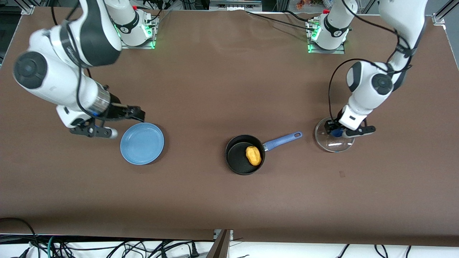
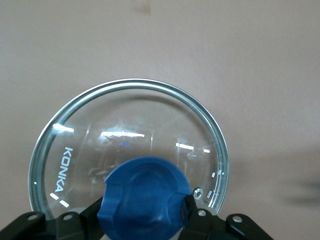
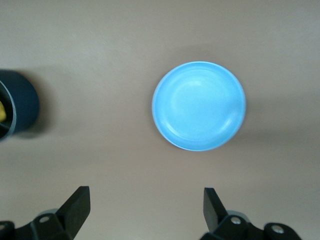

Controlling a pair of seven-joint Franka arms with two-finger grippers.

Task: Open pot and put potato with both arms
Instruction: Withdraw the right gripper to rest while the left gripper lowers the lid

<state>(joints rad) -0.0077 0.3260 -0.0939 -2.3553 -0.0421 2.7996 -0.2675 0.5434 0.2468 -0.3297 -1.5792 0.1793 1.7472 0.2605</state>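
Observation:
The black pot (image 1: 236, 157) with its blue handle (image 1: 283, 139) stands open in the middle of the table. The yellow-orange potato (image 1: 253, 155) lies inside it. The glass lid (image 1: 333, 144) is down at the table toward the left arm's end, beside the handle's tip. My left gripper (image 1: 336, 133) is shut on the lid's blue knob (image 2: 145, 192), with the glass (image 2: 130, 125) spread below it. My right gripper (image 1: 140, 115) is open and empty, high over the table beside the light-blue plate (image 1: 142, 143). The right wrist view shows the pot's wall (image 3: 22, 107) at its edge.
The light-blue plate (image 3: 199, 106) lies empty toward the right arm's end of the table, level with the pot. The brown table (image 1: 222, 89) runs between the plate, the pot and the arm bases. Cables hang below the table's front edge.

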